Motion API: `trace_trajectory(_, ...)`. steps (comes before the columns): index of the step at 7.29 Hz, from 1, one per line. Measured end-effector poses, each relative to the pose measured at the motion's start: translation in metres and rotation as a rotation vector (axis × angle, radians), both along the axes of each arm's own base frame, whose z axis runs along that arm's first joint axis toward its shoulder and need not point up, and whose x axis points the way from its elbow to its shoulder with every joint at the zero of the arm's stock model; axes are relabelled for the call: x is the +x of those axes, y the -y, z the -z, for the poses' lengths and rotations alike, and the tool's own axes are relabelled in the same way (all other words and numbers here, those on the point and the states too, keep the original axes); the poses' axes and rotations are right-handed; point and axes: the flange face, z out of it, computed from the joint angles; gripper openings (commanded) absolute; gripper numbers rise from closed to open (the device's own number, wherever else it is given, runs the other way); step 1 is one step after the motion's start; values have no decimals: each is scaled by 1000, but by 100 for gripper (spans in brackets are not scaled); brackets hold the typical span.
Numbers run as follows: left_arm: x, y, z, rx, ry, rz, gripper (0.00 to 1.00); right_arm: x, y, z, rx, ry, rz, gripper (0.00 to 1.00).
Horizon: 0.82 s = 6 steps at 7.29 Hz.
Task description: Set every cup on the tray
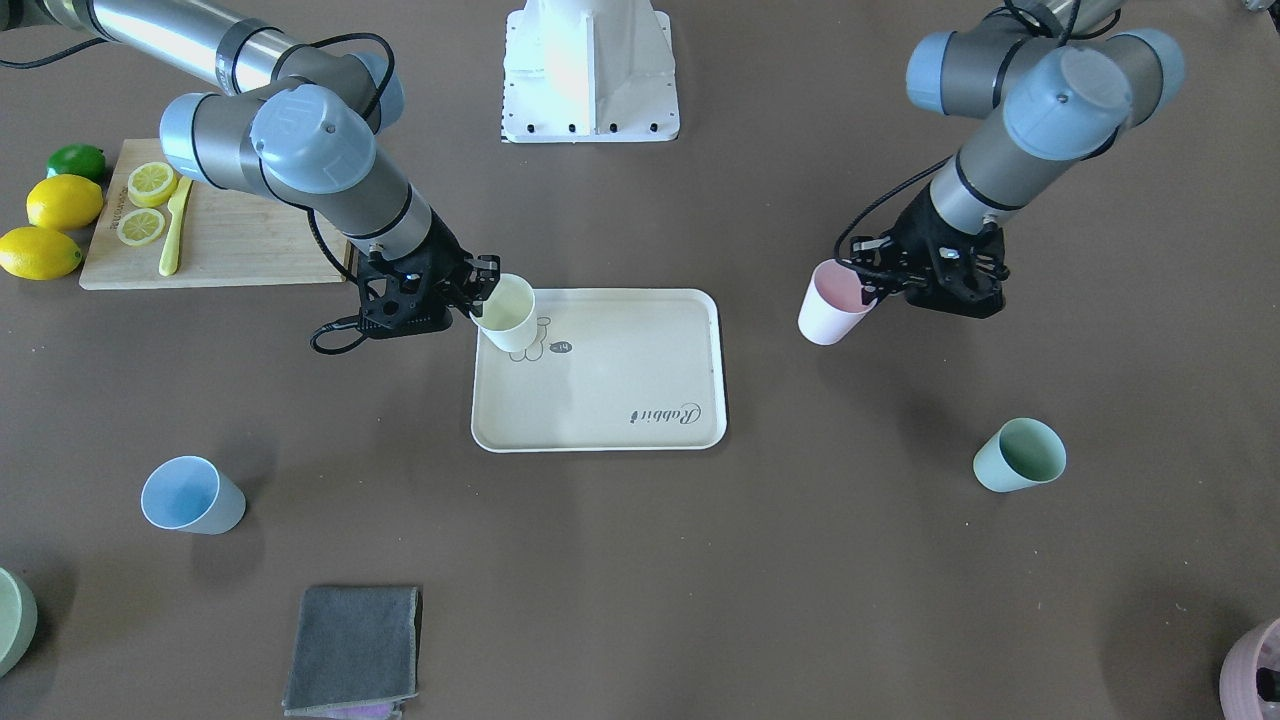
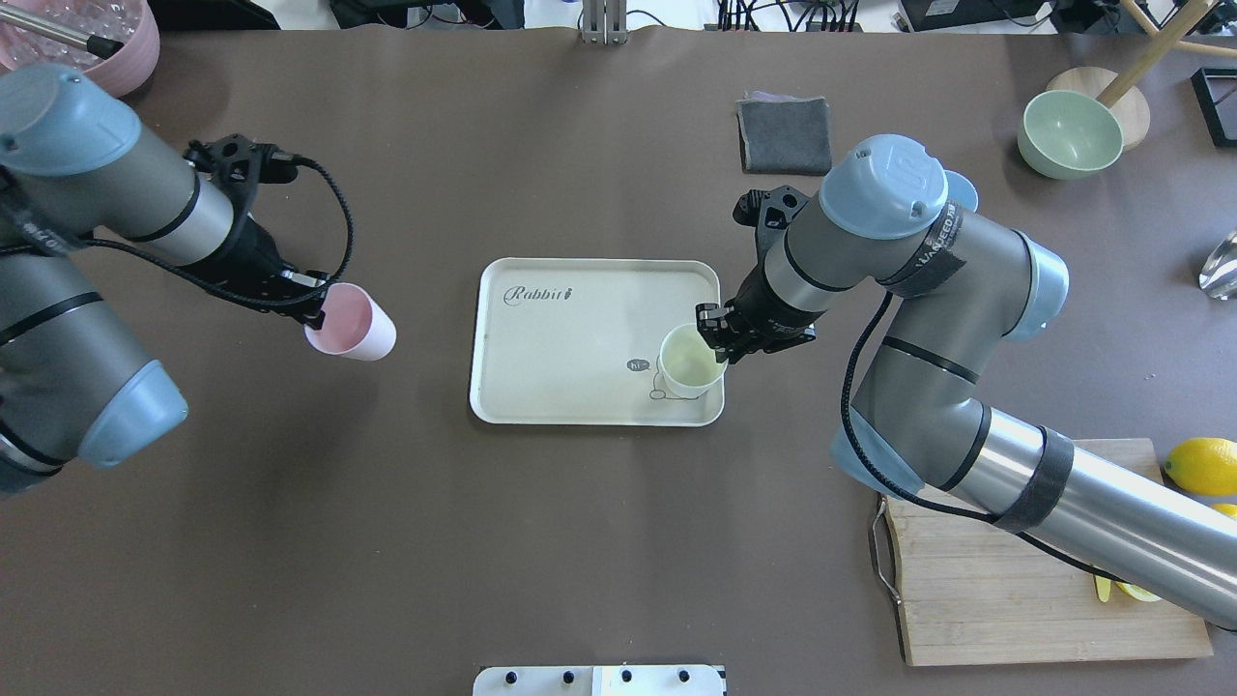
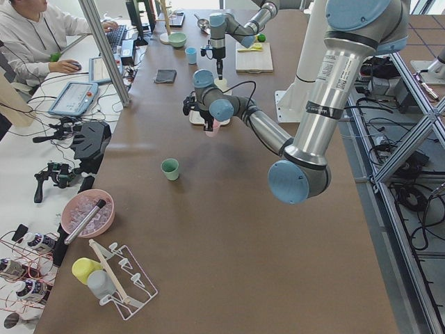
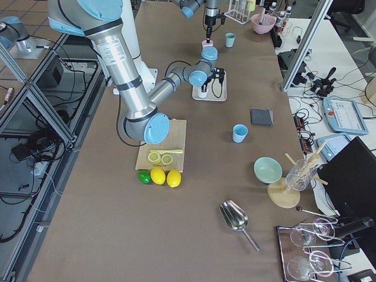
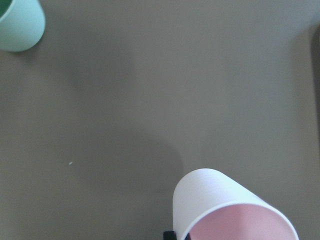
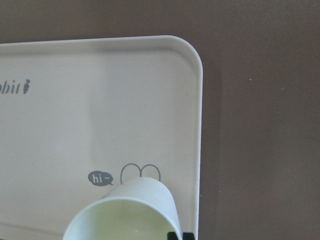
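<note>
The cream tray (image 1: pixel 620 400) lies mid-table, also in the overhead view (image 2: pixel 580 319). My right gripper (image 1: pixel 487 290) is shut on the rim of the pale yellow cup (image 1: pixel 508 313), held upright at the tray's rabbit-drawing corner (image 6: pixel 150 100); I cannot tell whether it touches. My left gripper (image 2: pixel 314 307) is shut on the pink cup (image 2: pixel 353 324), held tilted above bare table to the left of the tray. The light blue cup (image 1: pixel 190 495) and the mint green cup (image 1: pixel 1020 455) stand on the table, apart from the tray. The mint cup shows in the left wrist view (image 5: pixel 20 25).
A wooden cutting board (image 1: pixel 250 240) with lemon slices and a yellow knife, lemons (image 1: pixel 60 205) and a lime are by my right arm. A grey cloth (image 1: pixel 355 650), a pale-green bowl (image 2: pixel 1068 133) and a mauve pot (image 1: pixel 1255 680) sit near the far edge.
</note>
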Motion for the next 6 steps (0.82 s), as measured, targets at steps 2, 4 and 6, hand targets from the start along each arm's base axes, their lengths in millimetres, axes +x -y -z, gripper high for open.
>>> trace_trajectory(2, 53, 2, 56, -35, -6, 22, 0, 26, 16, 6, -12, 16, -32, 100)
trace_trajectory(4, 105, -3, 79, -42, 14, 31, 0, 93, 59, -15, 8, 24, -34, 100)
trace_trajectory(6, 133, -8, 80, -46, 37, 33, 0, 154, 115, -70, 74, -20, -15, 100)
